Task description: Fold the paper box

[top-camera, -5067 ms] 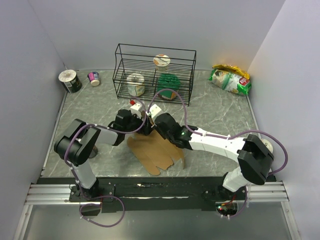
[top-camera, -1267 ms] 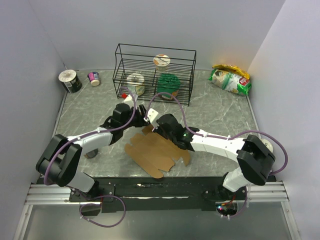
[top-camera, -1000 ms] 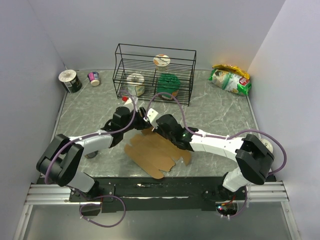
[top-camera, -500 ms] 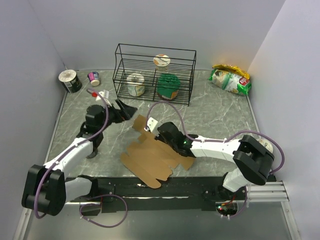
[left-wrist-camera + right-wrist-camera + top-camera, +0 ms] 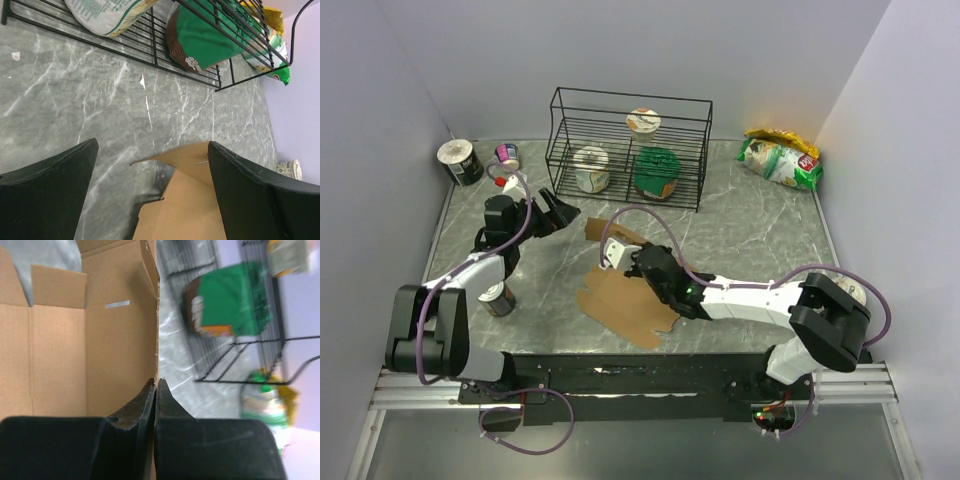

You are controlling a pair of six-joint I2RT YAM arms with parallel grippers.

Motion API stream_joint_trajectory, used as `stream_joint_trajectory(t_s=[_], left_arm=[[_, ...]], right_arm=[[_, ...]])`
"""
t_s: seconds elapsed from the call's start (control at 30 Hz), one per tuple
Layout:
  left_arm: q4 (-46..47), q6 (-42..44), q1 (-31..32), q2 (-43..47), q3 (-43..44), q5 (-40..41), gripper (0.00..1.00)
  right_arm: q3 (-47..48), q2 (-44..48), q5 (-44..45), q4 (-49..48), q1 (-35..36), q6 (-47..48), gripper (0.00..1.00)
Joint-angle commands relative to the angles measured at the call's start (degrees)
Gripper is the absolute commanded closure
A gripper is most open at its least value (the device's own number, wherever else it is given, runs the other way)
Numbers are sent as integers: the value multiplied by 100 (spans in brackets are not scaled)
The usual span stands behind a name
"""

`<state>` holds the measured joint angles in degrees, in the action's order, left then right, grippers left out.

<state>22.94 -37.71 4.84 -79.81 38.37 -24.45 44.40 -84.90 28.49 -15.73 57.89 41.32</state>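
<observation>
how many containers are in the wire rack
3 in the wire rack: an orange-topped cup on the upper shelf, a pale cup lower left, a green tub lower right. Others could be hidden behind them.

On the grey marbled table (image 5: 760,230) a black wire rack (image 5: 628,150) stands at my twelve o'clock, with a lidded cup (image 5: 643,121) on its upper level and, lower down, a pale paper cup (image 5: 591,168) beside a green tub (image 5: 657,172). At two o'clock I see a green and yellow snack bag (image 5: 780,158) lying near the back wall. At ten o'clock sits a dark tin (image 5: 460,162) with a pale end, a small purple cup (image 5: 508,156) just beside it.
</observation>
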Motion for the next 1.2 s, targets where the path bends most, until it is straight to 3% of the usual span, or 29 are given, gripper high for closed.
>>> stream_joint_trajectory(t_s=[0.0,0.6,0.8,0.9,1.17], left_arm=[[606,-166,-106,-315,276,-455,2],[1810,-289,-168,-1458,136,-1281,1],[3171,-807,-159,-2177,-224,-2072,9],[4129,-1281,-150,-2433,-470,-2389,26],[3727,-983,157,-2197,-830,-2231,34]], right_arm=[[-186,115,350,-836,284,588,100],[-494,-571,631,-678,1233,-308,100],[-529,-518,579,-572,1251,-502,100],[-468,-588,570,-537,1242,-546,100],[-388,-624,509,-484,1242,-625,100]])
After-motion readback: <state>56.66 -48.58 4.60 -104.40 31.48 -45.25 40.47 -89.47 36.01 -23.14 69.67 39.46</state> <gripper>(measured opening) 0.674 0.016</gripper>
